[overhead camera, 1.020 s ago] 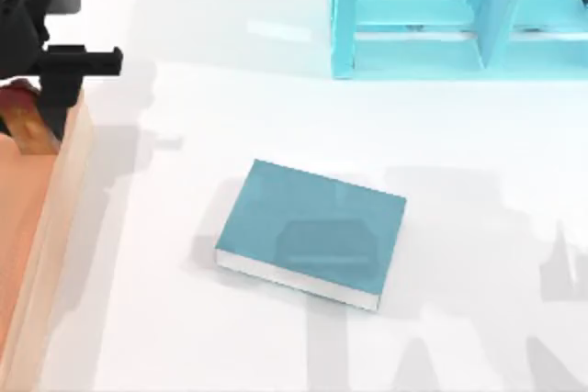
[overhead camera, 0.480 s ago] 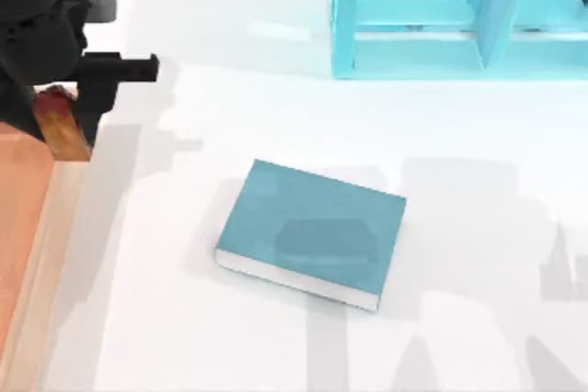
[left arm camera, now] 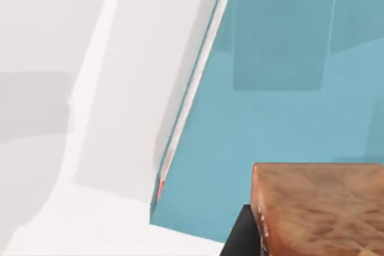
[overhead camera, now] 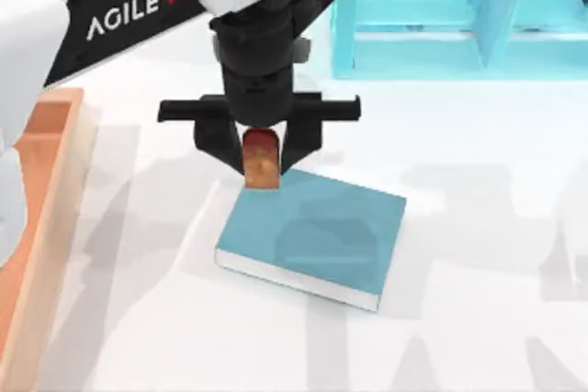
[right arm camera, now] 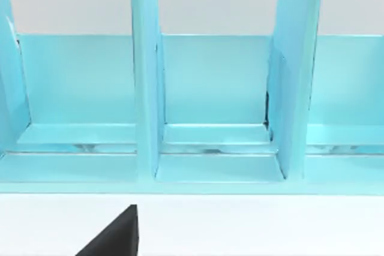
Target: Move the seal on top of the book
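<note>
Right, top view first: my left gripper (overhead camera: 260,149) hangs over the white table (overhead camera: 478,181), above the far left corner of the book (overhead camera: 312,231), with its black fingers (overhead camera: 213,140) clamped on either side of the seal (overhead camera: 260,158). The seal is a small red-orange block with a rounded top, held upright. I can't tell from above whether its base touches the cover or sits just over it. The book lies flat near the middle of the table, teal cover up, white page edges showing along its near side. At the table's left edge runs the orange wooden tray (overhead camera: 41,190), well apart from the book. At the far right side stands the turquoise shelf (overhead camera: 441,16).

Over to the left wrist view: the seal (left arm camera: 321,208) shows as a brown-orange grained block, with a black finger (left arm camera: 243,235) tight against its side. Beneath it spreads the teal cover of the book (left arm camera: 270,118), with its white page edge running to a corner, and bare table (left arm camera: 90,88) beyond.

Now the right wrist view: the shelf (right arm camera: 210,106) faces me with its upright dividers and open compartments. A black finger (right arm camera: 117,238) of my right gripper pokes in over the table; I cannot tell whether that gripper is apart or together.
</note>
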